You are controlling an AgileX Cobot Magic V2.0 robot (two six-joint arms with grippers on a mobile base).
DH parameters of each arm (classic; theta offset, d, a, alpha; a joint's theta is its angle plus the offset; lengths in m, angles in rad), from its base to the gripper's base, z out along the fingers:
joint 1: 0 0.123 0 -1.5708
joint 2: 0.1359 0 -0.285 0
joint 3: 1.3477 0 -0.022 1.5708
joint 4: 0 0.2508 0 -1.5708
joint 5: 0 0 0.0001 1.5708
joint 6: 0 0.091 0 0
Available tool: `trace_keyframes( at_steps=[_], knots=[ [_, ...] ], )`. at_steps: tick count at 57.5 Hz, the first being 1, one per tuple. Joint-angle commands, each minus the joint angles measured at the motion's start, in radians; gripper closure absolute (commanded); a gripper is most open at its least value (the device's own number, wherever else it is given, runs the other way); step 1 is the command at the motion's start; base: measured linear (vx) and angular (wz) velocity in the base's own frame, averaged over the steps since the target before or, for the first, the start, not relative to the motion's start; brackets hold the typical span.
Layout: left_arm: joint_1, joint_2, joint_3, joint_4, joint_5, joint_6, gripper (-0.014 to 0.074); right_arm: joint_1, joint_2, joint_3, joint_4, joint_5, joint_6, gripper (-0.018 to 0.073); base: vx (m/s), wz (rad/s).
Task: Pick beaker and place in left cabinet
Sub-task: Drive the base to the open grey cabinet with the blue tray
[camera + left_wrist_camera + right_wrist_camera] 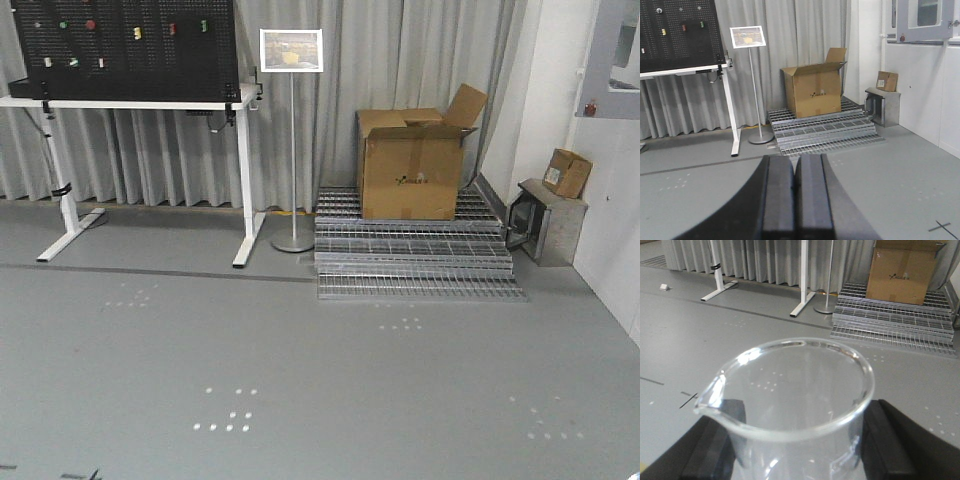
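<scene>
The right gripper [800, 447] squeezes the beaker [790, 390], low in frame. The left gripper [795, 195] is pressed together. Slippery glass could slide out.

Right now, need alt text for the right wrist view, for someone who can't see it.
A clear, empty glass beaker with a pouring spout fills the foreground, clamped between the two black fingers of the right hand. Behind it, grey floor runs to a cardboard box on stacked metal grates, white table legs and a pale curtain.
</scene>
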Motion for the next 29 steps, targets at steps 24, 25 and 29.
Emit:
trace_keyframes(
  at_steps=[24,25,29],
  knots=[
    [-0.004,-0.019,0.016,-0.008,-0.084,-0.003,0.0595,-0.002,0.003,-0.030,-0.027,-0.050,0.000,0.0564,0.63,-0.08],
    [-0.004,-0.019,0.016,-0.008,-0.084,-0.003,0.0595,-0.002,0.003,-0.030,-0.027,-0.050,0.000,0.0564,0.62,-0.03],
    [-0.004,-0.019,0.016,-0.008,-0.084,-0.003,0.0595,-0.002,0.003,-0.030,-0.027,-0.050,0.000,0.0564,0.62,-0.01]
  ],
)
